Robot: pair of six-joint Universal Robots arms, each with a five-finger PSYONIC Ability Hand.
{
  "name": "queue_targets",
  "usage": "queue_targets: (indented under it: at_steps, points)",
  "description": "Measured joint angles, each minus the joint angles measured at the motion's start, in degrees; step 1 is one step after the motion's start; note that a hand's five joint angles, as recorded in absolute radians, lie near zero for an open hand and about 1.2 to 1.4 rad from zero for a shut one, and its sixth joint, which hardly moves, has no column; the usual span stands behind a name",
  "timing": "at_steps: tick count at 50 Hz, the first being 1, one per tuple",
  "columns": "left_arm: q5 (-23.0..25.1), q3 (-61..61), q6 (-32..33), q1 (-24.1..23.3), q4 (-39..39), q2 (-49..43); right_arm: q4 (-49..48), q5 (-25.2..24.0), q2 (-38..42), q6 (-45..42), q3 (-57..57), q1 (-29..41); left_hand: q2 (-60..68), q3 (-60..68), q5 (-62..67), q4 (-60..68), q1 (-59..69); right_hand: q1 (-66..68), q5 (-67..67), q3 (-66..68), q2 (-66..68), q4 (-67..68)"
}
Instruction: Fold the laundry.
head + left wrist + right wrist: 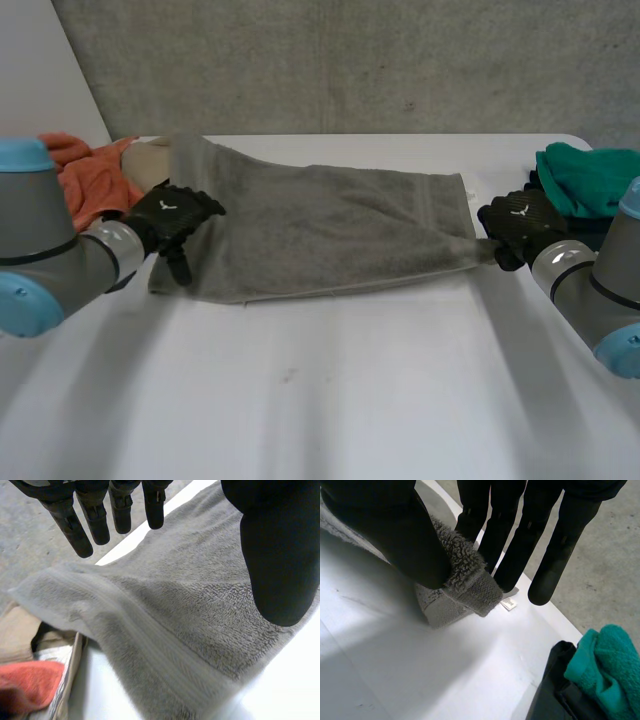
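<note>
The left arm (40, 250) and right arm (600, 290) reach in from 8 and 4 o'clock over the bare front of the white table (320, 390). Past them, toward 12, the grey towel (330, 230) lies spread crosswise on the table.

The right hand (520, 225) is at the towel's 3 o'clock end. Its thumb presses a corner of the pile against the fingers, clamping it, and the cloth draws to a point there. A small white tag (509, 604) lies just beside that corner, its print too small to read. Each hand's back bears a white mark that cannot be read.

The left hand (170, 215) is at the towel's 9 o'clock edge, fingers (95, 520) straight and apart from the thumb, gripping nothing.

At 10 o'clock an orange cloth (85, 175) and a beige cloth (150, 160) lie heaped, and the towel's far corner rests on them. At 2 o'clock a teal cloth (590, 178) sits on a black cloth (555, 690), near the right hand.
</note>
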Motion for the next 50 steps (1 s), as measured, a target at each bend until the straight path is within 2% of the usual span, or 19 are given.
queue_targets:
  at_steps: [4,9,18,24,34,38,39,40,41,43,50]
  points:
    - [0.20,-3.37,-1.14,1.59,0.03,2.90,-0.11,0.05,-0.20,0.26,0.22,-0.33,0.30,0.15,0.21,0.42,0.22,0.00,0.00,0.00,0.00,0.00]
    - [0.92,-8.69,0.42,4.76,0.43,5.17,-0.13,0.05,-0.11,0.08,0.49,-0.14,10.50,10.09,9.92,11.12,10.86,0.00,0.00,0.00,0.00,0.00]
    - [6.15,-8.14,5.11,8.71,0.75,0.51,-0.11,0.04,-0.11,-0.13,0.83,0.59,13.86,13.66,13.52,14.64,13.98,0.00,0.00,0.00,0.00,0.00]
    - [7.66,-3.68,5.93,8.89,-0.42,-3.61,-0.11,0.03,-0.29,0.02,0.93,0.52,14.04,13.71,13.78,14.85,14.00,0.00,0.00,0.00,0.00,0.00]
    - [5.03,2.40,8.45,7.81,-1.04,-7.94,-0.30,0.03,-0.57,-0.02,1.16,0.06,17.20,16.99,16.62,17.84,17.11,0.00,0.00,0.00,0.00,0.00]
    - [3.93,4.36,10.21,7.30,-0.73,-9.53,-0.35,0.11,-0.62,-0.14,1.18,0.00,23.26,22.98,22.50,23.92,24.30,0.00,0.00,0.00,0.00,0.00]
    - [3.63,4.87,10.73,7.11,-0.65,-9.90,-0.33,0.17,-0.67,-0.17,1.19,-0.02,34.84,33.59,32.78,34.46,36.08,0.00,0.00,0.00,0.00,0.00]
    - [3.48,5.10,10.97,7.02,-0.61,-10.05,-0.30,0.23,-0.71,-0.20,1.21,-0.03,34.84,33.59,32.78,34.46,36.08,0.00,0.00,0.00,0.00,0.00]
    - [3.25,5.39,11.35,6.85,-0.58,-10.21,-0.24,0.34,-0.85,-0.25,1.26,-0.05,47.91,47.43,45.91,47.63,49.96,0.00,0.00,0.00,0.00,0.00]
    - [3.06,5.56,11.68,6.66,-0.59,-10.10,-0.12,0.49,-1.09,-0.35,1.35,-0.07,53.90,53.31,52.59,54.45,55.32,0.00,0.00,0.00,0.00,0.00]
    - [3.07,2.17,12.60,6.10,-1.17,-4.79,2.73,0.82,-4.47,-4.21,2.52,-0.64,56.41,55.89,54.17,57.19,55.35,0.00,0.00,0.00,0.00,0.00]
